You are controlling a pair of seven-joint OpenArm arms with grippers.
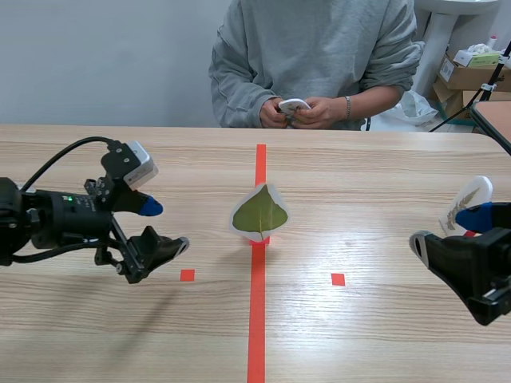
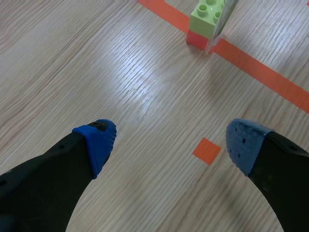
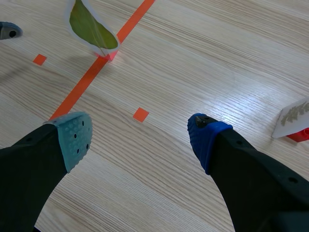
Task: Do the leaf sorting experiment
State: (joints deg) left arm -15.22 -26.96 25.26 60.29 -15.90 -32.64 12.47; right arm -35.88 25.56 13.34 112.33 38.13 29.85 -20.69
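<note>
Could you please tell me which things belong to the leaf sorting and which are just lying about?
Job: laminated green leaf card standing in green-and-red plastic bricks; laminated pale leaf card near the right gripper; probably the white card in the person's hands.
Lying about: brown cardboard boxes beyond the table.

White-edged green leaf card (image 1: 259,214), lime-and-red brick (image 2: 203,20), grey sweater (image 1: 311,48), blue dotted pads (image 2: 99,140)

Green leaf card (image 1: 259,212) upright, feathery leaf card (image 1: 467,201) rightward
</note>
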